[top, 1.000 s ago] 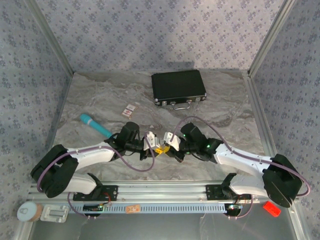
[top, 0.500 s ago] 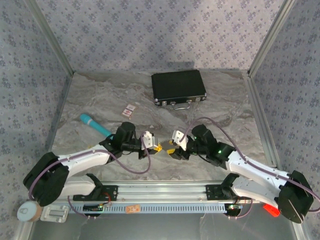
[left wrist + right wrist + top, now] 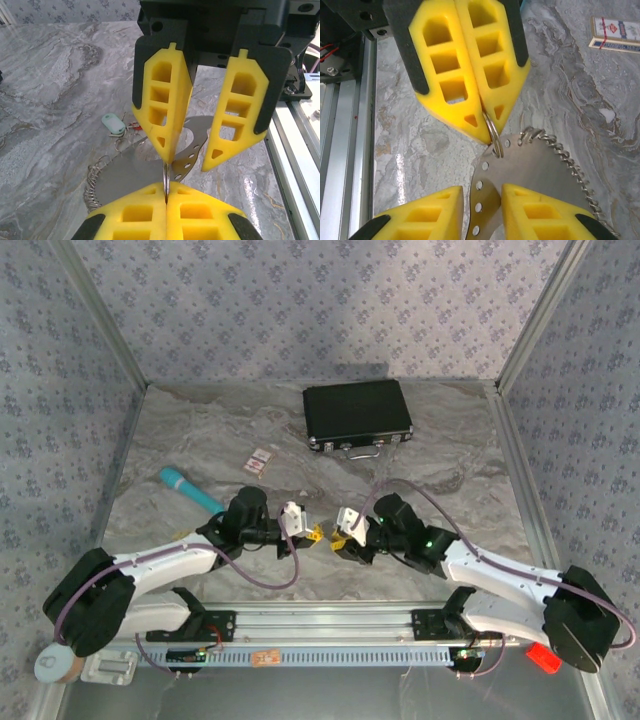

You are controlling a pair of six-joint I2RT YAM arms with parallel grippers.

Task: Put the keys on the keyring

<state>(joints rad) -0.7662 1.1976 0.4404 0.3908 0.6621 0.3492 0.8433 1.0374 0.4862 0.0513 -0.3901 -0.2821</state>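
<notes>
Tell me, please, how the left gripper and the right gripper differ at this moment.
The left gripper is shut, fingers pressed together; the right gripper has its fingers apart. The left pinches a thin silvery ring; the right has a perforated metal plate in its gap, not clearly gripped. Both have yellow fingers and face each other closely.

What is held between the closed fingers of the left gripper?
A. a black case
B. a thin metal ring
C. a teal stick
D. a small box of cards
B: in the right wrist view the left gripper has its jaws pressed together on a thin metal ring, which sticks out at their tips.
</notes>
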